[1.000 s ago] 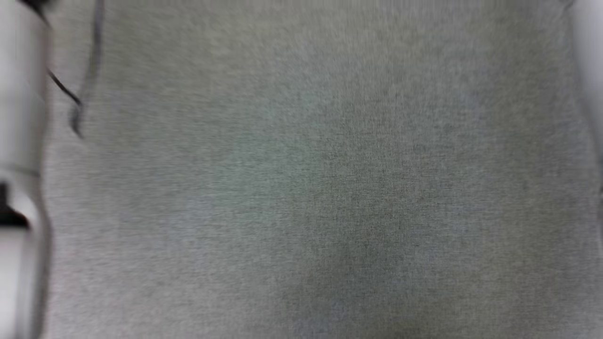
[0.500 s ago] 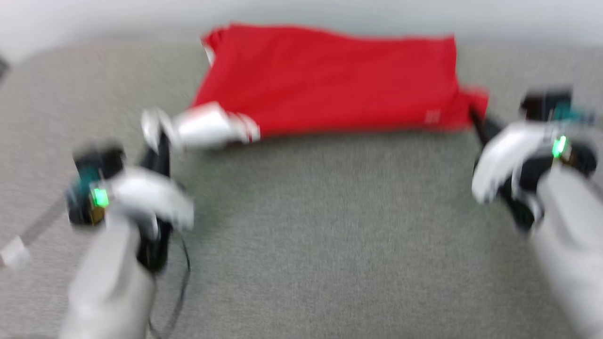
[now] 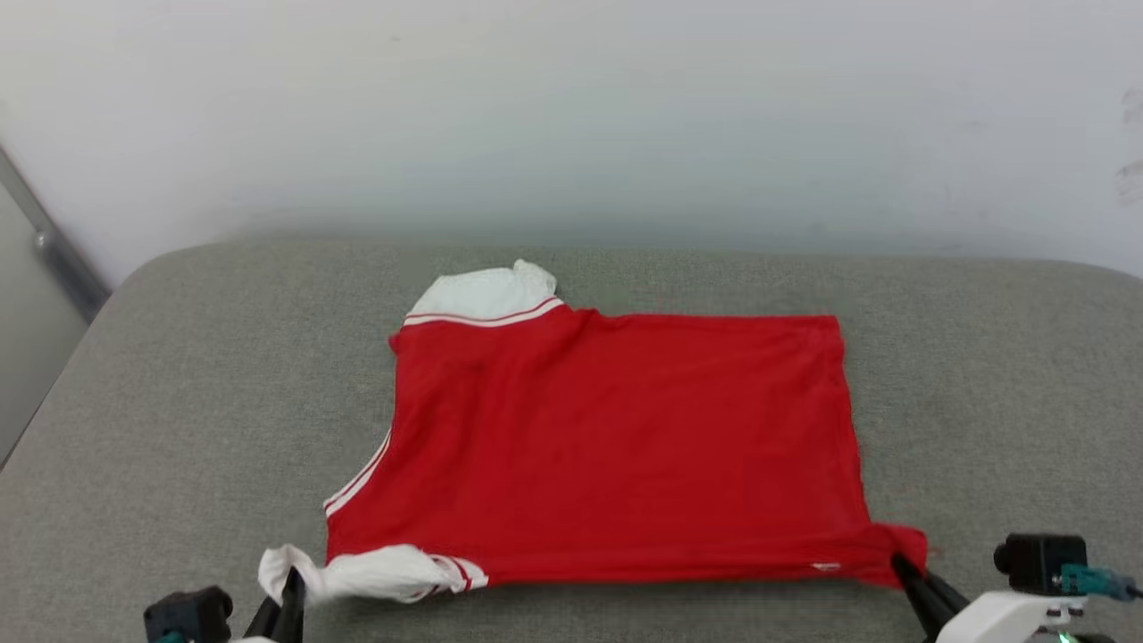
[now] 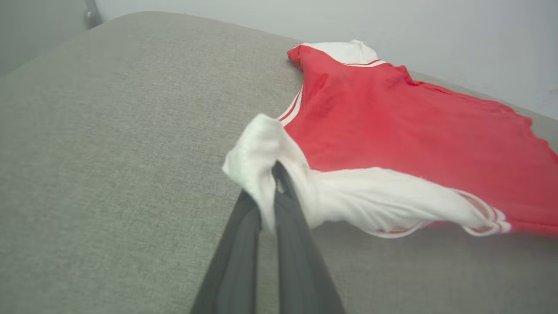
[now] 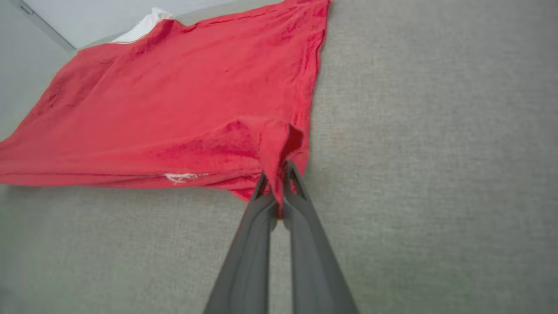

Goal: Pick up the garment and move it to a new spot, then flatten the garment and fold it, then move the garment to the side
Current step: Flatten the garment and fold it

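The red garment [image 3: 625, 446] lies spread flat on the grey cushioned surface [image 3: 179, 402], plain side up, its lettering hidden. One white striped sleeve [image 3: 487, 295] points to the far side. My left gripper [image 3: 290, 585] is shut on the near white sleeve [image 4: 261, 148], bunching it. At the near right, my right gripper [image 3: 902, 563] is shut on the garment's red bottom corner [image 5: 277, 135], which is pulled up into a small peak.
A pale wall [image 3: 571, 116] rises right behind the cushion's far edge. Bare grey fabric stretches to the left and right of the garment. A dark strip [image 3: 54, 241] runs along the wall at far left.
The head camera has swung up, so the whole scene shifted and sharpened. Both grippers still hold the sleeve and the corner; the garment now lies lower and fuller in view.
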Robot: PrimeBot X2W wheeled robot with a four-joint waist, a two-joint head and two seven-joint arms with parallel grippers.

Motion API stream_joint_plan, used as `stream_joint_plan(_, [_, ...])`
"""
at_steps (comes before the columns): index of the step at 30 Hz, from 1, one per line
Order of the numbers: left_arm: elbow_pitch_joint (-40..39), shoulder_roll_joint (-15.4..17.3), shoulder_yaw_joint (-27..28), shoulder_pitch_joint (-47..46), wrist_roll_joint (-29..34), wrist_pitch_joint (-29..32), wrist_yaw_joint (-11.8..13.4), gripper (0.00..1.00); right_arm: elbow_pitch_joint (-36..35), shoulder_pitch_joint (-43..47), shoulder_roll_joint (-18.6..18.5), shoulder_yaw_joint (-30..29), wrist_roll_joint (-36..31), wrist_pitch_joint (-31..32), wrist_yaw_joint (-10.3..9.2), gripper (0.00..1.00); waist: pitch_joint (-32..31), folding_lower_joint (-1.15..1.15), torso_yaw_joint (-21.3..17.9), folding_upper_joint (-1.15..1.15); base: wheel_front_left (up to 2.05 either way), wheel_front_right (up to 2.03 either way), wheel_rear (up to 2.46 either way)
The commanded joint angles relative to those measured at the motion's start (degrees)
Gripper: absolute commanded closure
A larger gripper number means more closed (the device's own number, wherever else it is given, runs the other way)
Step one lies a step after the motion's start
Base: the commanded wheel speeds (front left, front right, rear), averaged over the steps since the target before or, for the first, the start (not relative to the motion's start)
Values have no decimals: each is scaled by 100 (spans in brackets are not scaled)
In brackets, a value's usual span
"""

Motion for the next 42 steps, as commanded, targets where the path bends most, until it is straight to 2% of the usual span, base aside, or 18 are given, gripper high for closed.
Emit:
stream_joint_plan(1, [-319, 102, 71, 299, -49, 123, 151, 100, -406, 383, 78, -201, -163, 191, -10, 100, -43, 3, -35, 0, 0, 0, 0])
stream_joint_plan(8, [-1743, 288, 170, 1202, -124, 712, 627, 100, -2147, 1591, 623, -856, -605, 1432, -10, 100, -9, 3, -101, 0, 0, 0, 0])
stream_joint_plan(13, [-2096, 399, 60, 823, -62, 963, 581, 100, -2616, 1393, 831, -1140, -889, 1908, -9, 100, 151, 3, -121, 0, 0, 0, 0])
stream_joint_plan(17, [-1801, 404, -9, 176, -51, 1053, 432, 100, -2411, 814, 906, -1134, -1092, 2088, -8, 100, 451, 3, -175, 0, 0, 0, 0])
stream_joint_plan(27, [-379, 143, -216, -1567, -97, 826, -103, 100, -1183, -741, 691, -837, -1314, 1970, -9, 100, 1284, 3, -173, 0, 0, 0, 0])
stream_joint_plan(32, [499, -3, -336, -2038, -306, 1119, -377, 100, -515, -1181, 655, -543, -1357, 1884, -8, 100, 1502, 3, -241, 0, 0, 0, 0])
stream_joint_plan(34, [799, -51, -378, -2172, -404, 1247, -498, 100, -206, -1271, 658, -441, -1328, 1831, -9, 65, 1530, 3, -258, 0, 0, 0, 0])
stream_joint_plan(35, [948, -75, -387, -2226, -459, 1320, -553, 100, -75, -1298, 650, -389, -1330, 1767, -9, 12, 1534, 3, -265, 0, 0, 0, 0])
stream_joint_plan(36, [1043, -100, -402, -2268, -486, 1337, -610, 91, 38, -1315, 657, -357, -1312, 1688, -9, 0, 1534, 3, -269, 0, 0, 0, 0])
stream_joint_plan(37, [1124, -117, -391, -2312, -506, 1292, -634, 69, 131, -1322, 662, -326, -1305, 1615, -10, 0, 1527, 3, -275, 0, 0, 0, 0])
stream_joint_plan(38, [1201, -136, -379, -2342, -527, 1251, -657, 12, 204, -1316, 657, -291, -1280, 1525, -11, 0, 1511, 3, -280, 0, 0, 0, 0])
stream_joint_plan(39, [1268, -157, -366, -2348, -548, 1206, -652, 0, 244, -1302, 636, -277, -1269, 1386, -11, 0, 1481, 3, -282, 0, 0, 0, 0])
stream_joint_plan(42, [1436, -177, -257, -2307, -665, 1071, -681, 0, 265, -1182, 591, -233, -1183, 928, -11, 0, 1335, 3, -296, 0, 0, 0, 0])
